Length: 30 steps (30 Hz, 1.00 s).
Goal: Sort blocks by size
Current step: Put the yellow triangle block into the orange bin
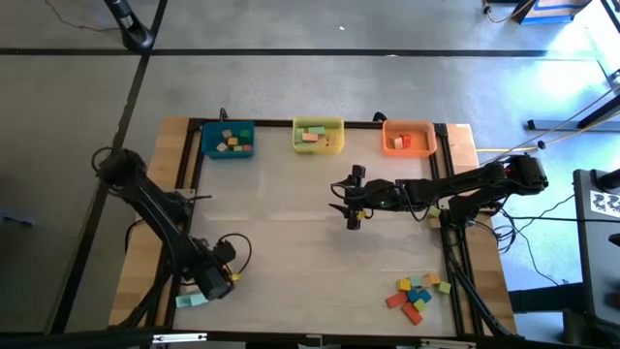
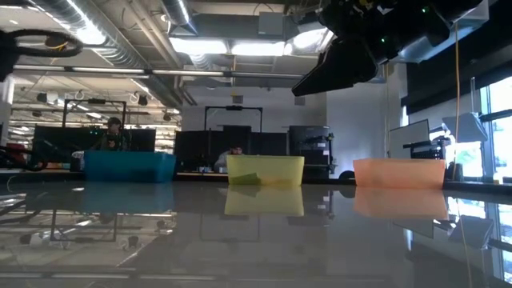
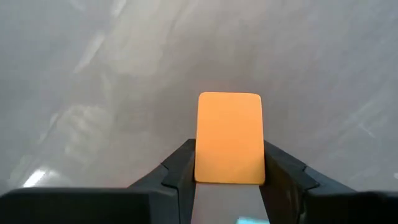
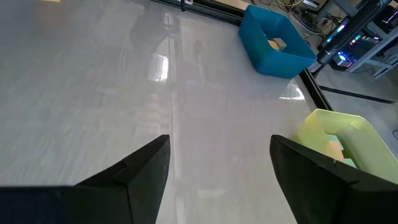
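From the high view: my left gripper [image 1: 207, 287] is down at the near-left corner of the counter [image 1: 291, 252], right by a teal block [image 1: 191, 300] at the edge. My right gripper [image 1: 353, 197] hangs over the middle of the counter with nothing in it. Three bins sit along the far edge: the blue bin [image 1: 229, 141] has a few small blocks in tan, green and yellow, the yellow bin [image 1: 318, 136] has a green piece and an orange one, and the orange bin [image 1: 408, 138] has a red block and an orange one. A loose pile of blocks [image 1: 415, 295] waits near the right corner, well apart from both grippers.

Low view: just the three bins in a row across the counter, and my right arm overhead. Can't see inside the bins from here.

Left wrist view: here's the good part. My left gripper [image 3: 229, 174] is closed about halfway on an orange block [image 3: 229, 138], fingers pressed to both sides. So I'd say I'm past the pick-up step; next I need to carry it to whichever bin fits its size.

Right wrist view: my right gripper [image 4: 219, 168] stands wide open and empty, with the blue and yellow bins ahead.
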Motion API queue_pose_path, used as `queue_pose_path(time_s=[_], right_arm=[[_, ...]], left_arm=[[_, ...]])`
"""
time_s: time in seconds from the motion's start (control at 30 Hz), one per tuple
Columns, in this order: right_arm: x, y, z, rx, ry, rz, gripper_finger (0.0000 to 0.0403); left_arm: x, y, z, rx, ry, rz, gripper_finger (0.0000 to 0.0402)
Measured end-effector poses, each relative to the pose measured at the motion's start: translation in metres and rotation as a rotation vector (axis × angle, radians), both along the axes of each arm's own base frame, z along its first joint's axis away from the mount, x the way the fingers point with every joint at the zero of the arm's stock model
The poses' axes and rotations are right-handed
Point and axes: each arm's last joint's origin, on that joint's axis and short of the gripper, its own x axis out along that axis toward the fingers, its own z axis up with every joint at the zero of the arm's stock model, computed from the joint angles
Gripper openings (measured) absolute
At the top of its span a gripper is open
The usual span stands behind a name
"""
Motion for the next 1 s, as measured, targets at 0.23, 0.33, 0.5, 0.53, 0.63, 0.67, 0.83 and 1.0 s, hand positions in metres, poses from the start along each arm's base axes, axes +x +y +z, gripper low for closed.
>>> queue_pose_path(time_s=[0.23,0.33,0.5,0.53,0.63,0.67,0.83,1.0], right_arm=[[0.000,0.000,0.000,0.000,0.001,0.000,0.0276],[0.000,0.000,0.000,0.000,0.001,0.000,0.0276],[0.000,0.000,0.000,0.000,0.003,0.000,0.0276],[0.000,0.000,0.000,0.002,0.005,0.000,0.0276],[-0.001,0.000,-0.001,0.023,0.007,-0.012,0.0276],[-0.001,0.000,-0.001,0.027,0.009,-0.014,0.0276],[-0.002,0.000,-0.004,0.054,0.029,-0.030,0.0276],[-0.003,0.000,-0.006,0.075,0.049,-0.043,0.0276]], left_arm=[[0.011,0.013,0.008,0.057,-0.095,-0.038,0.0122],[0.015,0.017,0.009,0.072,-0.102,-0.054,0.0125],[0.021,0.025,0.009,0.106,-0.116,-0.080,0.0127],[0.023,0.027,0.009,0.118,-0.123,-0.079,0.0127],[0.028,0.033,0.010,0.157,-0.140,-0.095,0.0127],[0.029,0.035,0.010,0.169,-0.143,-0.102,0.0127],[0.038,0.047,0.010,0.232,-0.160,-0.121,0.0128],[0.047,0.061,0.011,0.305,-0.174,-0.147,0.0128]])
